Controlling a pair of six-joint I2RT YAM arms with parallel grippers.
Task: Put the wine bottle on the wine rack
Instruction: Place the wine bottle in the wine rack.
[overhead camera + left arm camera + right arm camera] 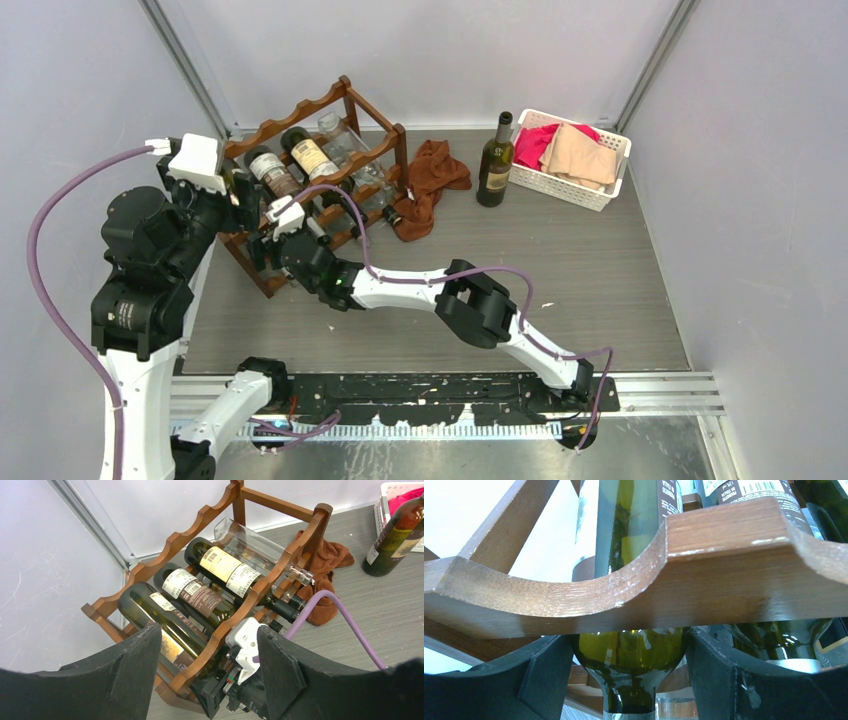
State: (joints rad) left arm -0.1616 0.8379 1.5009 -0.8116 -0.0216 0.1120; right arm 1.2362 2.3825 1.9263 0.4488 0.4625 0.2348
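The bottle (147, 609) lies in the end cradle of the rack's (724, 575) top tier, next to two other dark bottles (197, 592) and a clear one (250, 540), with its neck poking out past the front rail. The right tool (630, 655) is clenched on the bottle, its fingers (549, 675) against both sides of the shoulder by that rail. The left tool (207, 635) hovers above the same end of the rack, released, with nothing between its fingers.
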